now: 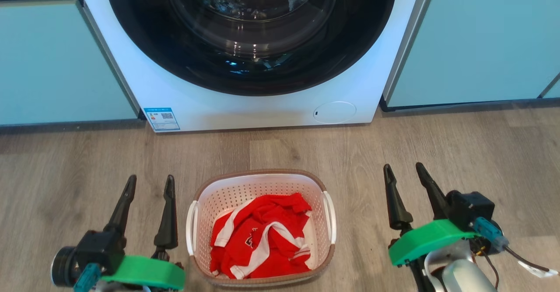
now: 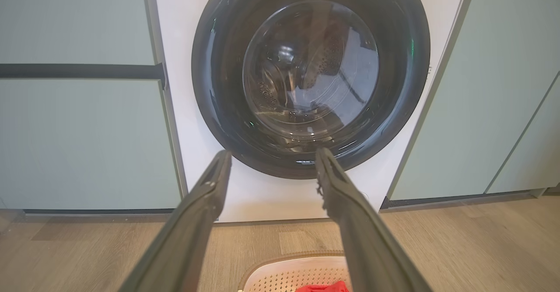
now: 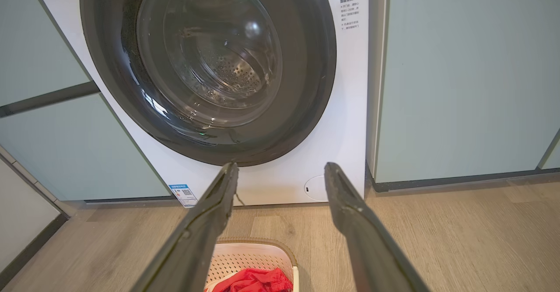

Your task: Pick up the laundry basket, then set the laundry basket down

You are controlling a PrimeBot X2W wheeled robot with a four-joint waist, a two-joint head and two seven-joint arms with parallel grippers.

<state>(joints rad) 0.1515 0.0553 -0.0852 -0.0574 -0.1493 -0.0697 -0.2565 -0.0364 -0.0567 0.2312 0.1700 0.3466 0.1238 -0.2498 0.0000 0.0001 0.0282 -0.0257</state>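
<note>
The laundry basket (image 1: 227,191), cream-white and perforated with a brown rim and white side handles, stands on the wood floor with a red and white garment (image 1: 262,235) inside. My left gripper (image 1: 149,182) hangs open just to the basket's left, apart from its handle. My right gripper (image 1: 404,171) is open further off to the basket's right. Both hold nothing. The basket's far rim (image 2: 288,257) peeks in at the bottom of the left wrist view between the fingers of the left gripper (image 2: 271,156). The right wrist view shows the basket (image 3: 249,250) low, between the fingers of the right gripper (image 3: 280,169).
A white front-loading washing machine (image 1: 262,103) with a dark round door stands straight ahead, past the basket. Pale green cabinet fronts (image 1: 477,42) flank it on both sides. Bare wood floor (image 1: 481,143) spreads around the basket and both grippers.
</note>
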